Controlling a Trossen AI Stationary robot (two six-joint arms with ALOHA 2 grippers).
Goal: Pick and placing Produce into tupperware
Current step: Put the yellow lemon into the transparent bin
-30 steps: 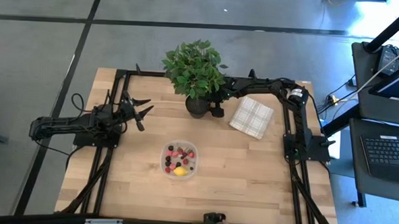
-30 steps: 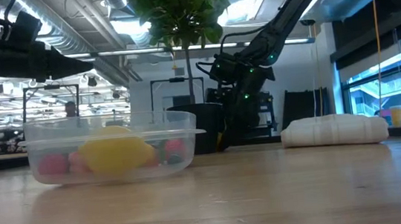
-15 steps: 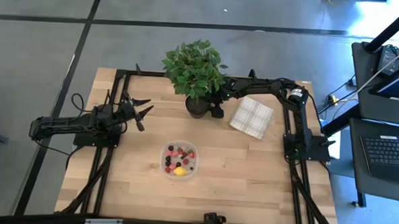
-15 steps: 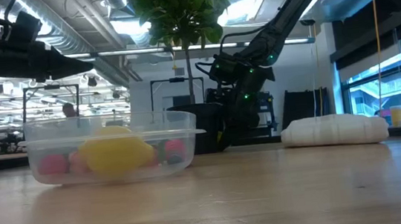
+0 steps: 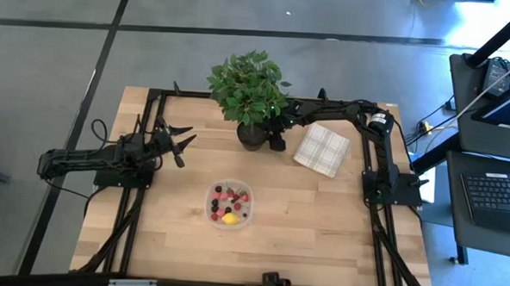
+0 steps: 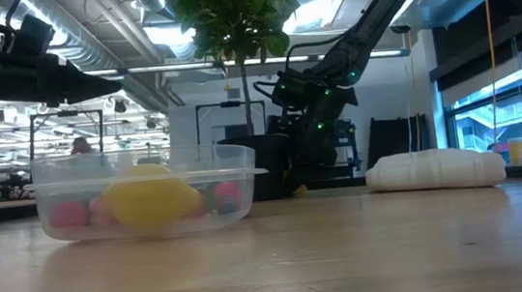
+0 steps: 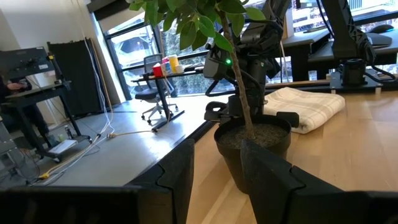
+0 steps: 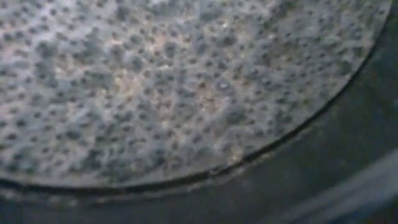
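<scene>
Tupperware (image 5: 231, 204): mid-table, holding produce (image 5: 229, 217) (berries, one lemon). Left gripper (image 5: 182, 141): fingers spread, empty, parked aside. Right gripper (image 5: 275, 140): against plant pot (image 5: 251, 136), grip undeterminable.

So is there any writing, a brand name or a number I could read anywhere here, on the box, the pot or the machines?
None that can be read.
The tupperware, the plant pot and the checked cloth show no print.
The laptop beside the table has keys too small to read.
The bottles on a far desk carry nothing legible.
</scene>
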